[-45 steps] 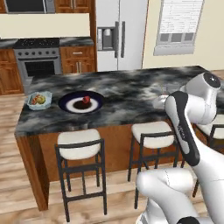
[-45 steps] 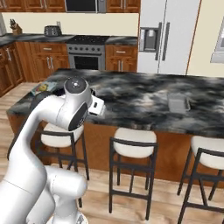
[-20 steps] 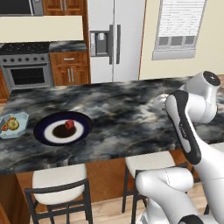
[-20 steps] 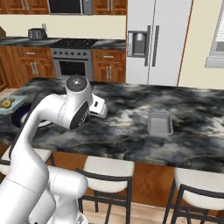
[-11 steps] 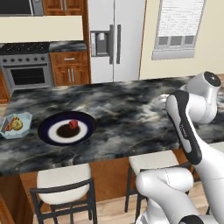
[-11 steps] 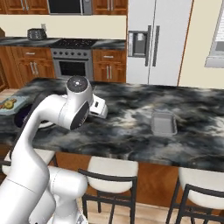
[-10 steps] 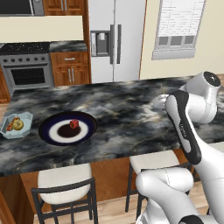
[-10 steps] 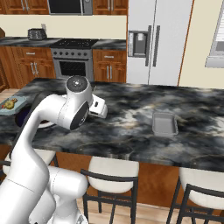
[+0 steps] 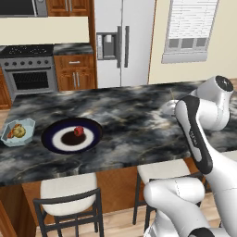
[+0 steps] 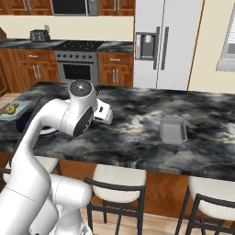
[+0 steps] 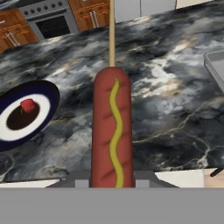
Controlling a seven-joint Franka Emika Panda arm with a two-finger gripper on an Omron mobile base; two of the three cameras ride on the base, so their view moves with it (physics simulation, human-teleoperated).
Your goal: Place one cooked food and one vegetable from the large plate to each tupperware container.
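Corn dog (image 11: 111,131), striped with mustard on a wooden stick, sits clamped in the gripper (image 11: 111,181) above the dark marble table (image 9: 134,125). Large plate (image 9: 71,135) holds a red vegetable (image 9: 78,131), with one filled tupperware container (image 9: 17,132) just beside it and an empty one (image 10: 173,130) well apart.

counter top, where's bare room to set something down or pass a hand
Bare marble runs between the large plate and the empty tupperware container, widest mid-island. The left end is crowded: the filled tupperware container sits close beside the plate. The gripper holds a corn dog above that stretch.
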